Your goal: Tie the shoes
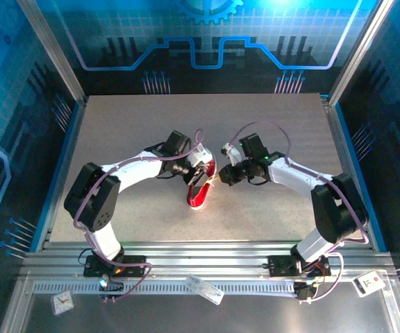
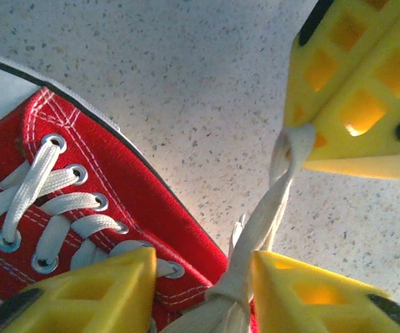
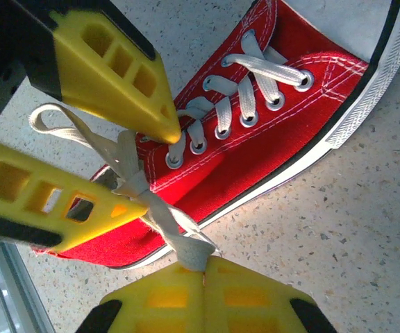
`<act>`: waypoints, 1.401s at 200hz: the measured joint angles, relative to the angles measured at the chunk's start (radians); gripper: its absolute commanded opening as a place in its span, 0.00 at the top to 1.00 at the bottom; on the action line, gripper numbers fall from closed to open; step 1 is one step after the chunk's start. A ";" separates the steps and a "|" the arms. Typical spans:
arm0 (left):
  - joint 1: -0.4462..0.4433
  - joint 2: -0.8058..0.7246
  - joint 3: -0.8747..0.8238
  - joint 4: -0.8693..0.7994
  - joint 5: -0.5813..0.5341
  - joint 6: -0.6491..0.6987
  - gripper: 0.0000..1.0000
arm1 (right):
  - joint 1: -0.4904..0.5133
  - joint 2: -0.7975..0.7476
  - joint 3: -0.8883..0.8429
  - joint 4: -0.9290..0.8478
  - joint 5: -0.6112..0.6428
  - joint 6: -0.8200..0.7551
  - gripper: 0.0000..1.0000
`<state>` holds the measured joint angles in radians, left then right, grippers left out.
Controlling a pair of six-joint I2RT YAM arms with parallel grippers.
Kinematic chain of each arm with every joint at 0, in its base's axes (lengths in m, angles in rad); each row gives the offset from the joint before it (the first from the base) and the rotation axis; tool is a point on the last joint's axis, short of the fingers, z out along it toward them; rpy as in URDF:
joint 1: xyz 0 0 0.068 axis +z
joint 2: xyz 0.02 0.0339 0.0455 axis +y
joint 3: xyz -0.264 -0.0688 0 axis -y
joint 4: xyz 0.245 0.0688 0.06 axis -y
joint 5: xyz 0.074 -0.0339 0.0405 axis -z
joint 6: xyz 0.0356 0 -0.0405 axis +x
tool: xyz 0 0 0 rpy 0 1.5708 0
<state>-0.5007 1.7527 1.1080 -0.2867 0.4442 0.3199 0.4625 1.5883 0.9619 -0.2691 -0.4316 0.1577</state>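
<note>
Right pincer [image 3: 200,267]: pressed together on the lace [image 3: 165,218], beside the shoe [image 3: 276,132].
Left pincer [image 2: 201,269]: spread astride the knot [image 3: 134,182].
Care: lace to be pulled taut first.

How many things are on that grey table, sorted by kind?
Red sneaker, with its white lace: 1
Robot arms: 2, the left arm and the right arm
Total: 3
</note>
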 measured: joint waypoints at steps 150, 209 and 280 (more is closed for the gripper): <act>0.000 0.025 0.068 -0.141 -0.055 0.054 0.84 | -0.076 0.000 -0.037 0.054 -0.033 0.116 1.00; 0.000 0.036 0.070 -0.169 -0.055 0.069 0.83 | -0.109 -0.005 -0.062 0.076 -0.055 0.172 1.00; 0.000 0.031 0.068 -0.160 -0.043 0.042 0.54 | -0.063 -0.008 -0.064 0.084 -0.141 0.094 0.95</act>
<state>-0.5003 1.7836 1.1755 -0.4465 0.4007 0.3614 0.3992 1.5799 0.8982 -0.1852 -0.5728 0.2520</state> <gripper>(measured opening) 0.420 0.048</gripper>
